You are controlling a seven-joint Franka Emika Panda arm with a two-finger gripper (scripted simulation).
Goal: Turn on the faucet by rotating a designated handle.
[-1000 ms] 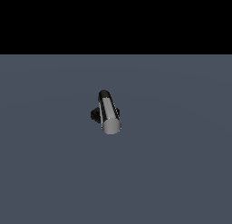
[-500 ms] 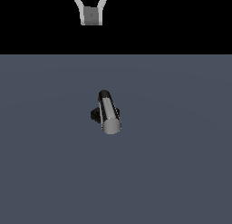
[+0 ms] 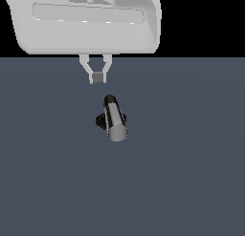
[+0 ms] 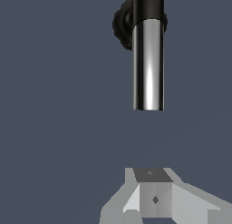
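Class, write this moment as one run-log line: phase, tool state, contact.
phase: approach | tool: shut, empty | handle: untouched, clear gap to tool | faucet: base on grey surface

The white robot gripper (image 3: pixel 98 77) is seen with its jaws drawn together. Just below the jaws, apart from them, the grey metallic cylindrical handle (image 3: pixel 115 118) of the small black faucet (image 3: pixel 103 120) is seen.
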